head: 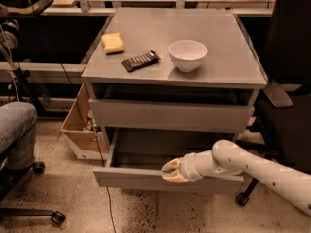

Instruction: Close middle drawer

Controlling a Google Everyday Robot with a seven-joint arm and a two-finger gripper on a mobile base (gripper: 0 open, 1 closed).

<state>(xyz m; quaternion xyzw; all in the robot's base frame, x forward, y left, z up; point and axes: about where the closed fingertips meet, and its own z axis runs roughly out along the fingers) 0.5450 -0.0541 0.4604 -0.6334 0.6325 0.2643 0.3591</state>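
The middle drawer (146, 177) is pulled partway out of the grey cabinet (243, 76). Its plain grey front panel faces me and its grey inside (146, 147) shows. My gripper (171, 171) comes in from the right on a white arm (252, 166). It rests against the top edge of the drawer's front panel, just right of the middle. Its fingers are partly open and hold nothing.
Another grey drawer front (170, 115) sits above the open one. On the cabinet top lie a yellow sponge (112, 42), a dark snack bar (140, 60) and a white bowl (187, 54). A cardboard box (81, 125) stands at the left, an office chair (17, 135) further left, and a dark chair (286, 96) at the right.
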